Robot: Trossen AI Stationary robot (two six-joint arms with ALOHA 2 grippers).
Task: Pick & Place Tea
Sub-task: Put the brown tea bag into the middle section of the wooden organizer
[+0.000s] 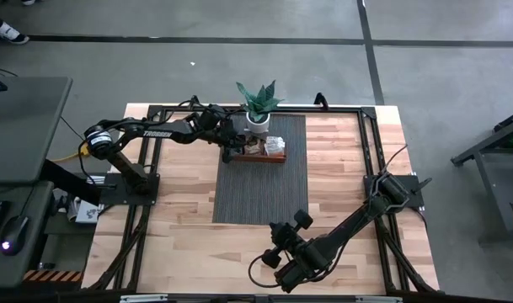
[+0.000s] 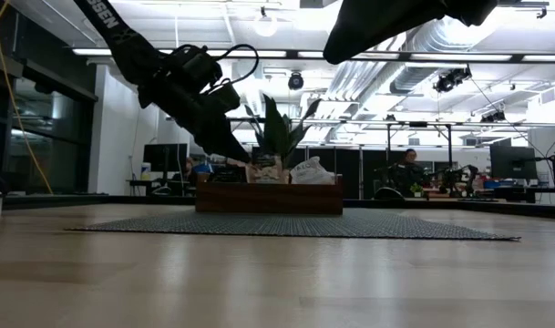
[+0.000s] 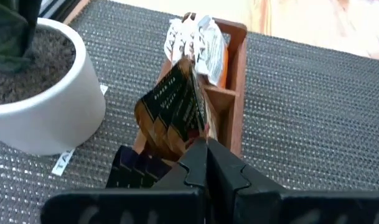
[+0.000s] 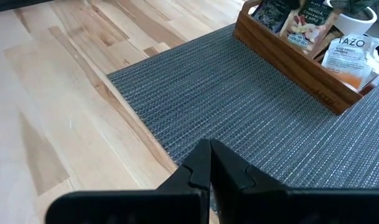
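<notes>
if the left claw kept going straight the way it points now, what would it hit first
Probably the tan tea sachets standing in the wooden tray; the shut left claw points right at them, though depth is hard to judge.

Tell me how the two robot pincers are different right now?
The left pincer reaches over the wooden tray of tea packets; the right pincer waits over bare table, far from it. Both are dark, shut, holding nothing.
</notes>
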